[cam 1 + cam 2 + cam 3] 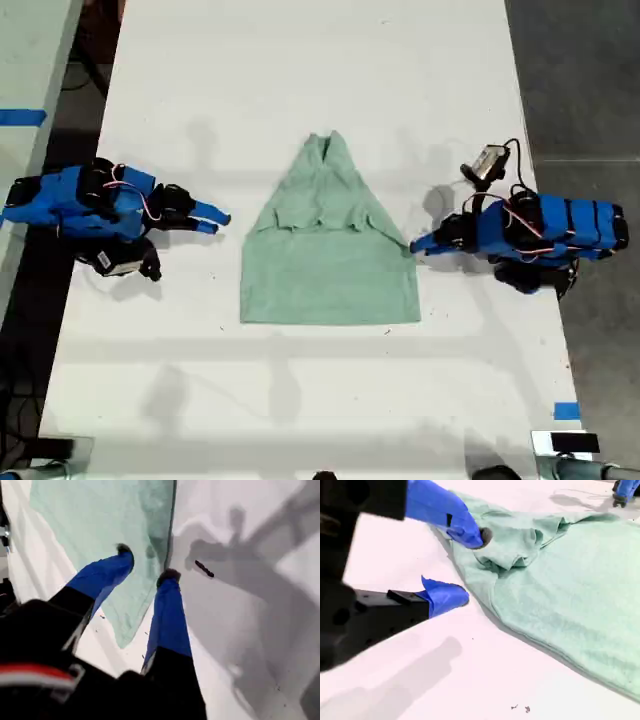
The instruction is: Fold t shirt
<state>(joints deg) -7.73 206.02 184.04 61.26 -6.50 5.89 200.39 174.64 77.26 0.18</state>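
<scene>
At the middle of the white desk, the shirt lies flat, its narrow top pointing to the far edge and both sleeves tucked in across it. On the exterior view's right, the first tool sits right at the shirt's side edge, where the taper meets the body. Its wrist view shows the tool partly open, with one finger over the fabric and the other at the edge, and nothing is pinched. Over on the exterior view's left, the second tool is near the opposite edge, but there's a strip of bare desk between. It is partly open too, and it is empty, with the folded sleeve just ahead of it.
</scene>
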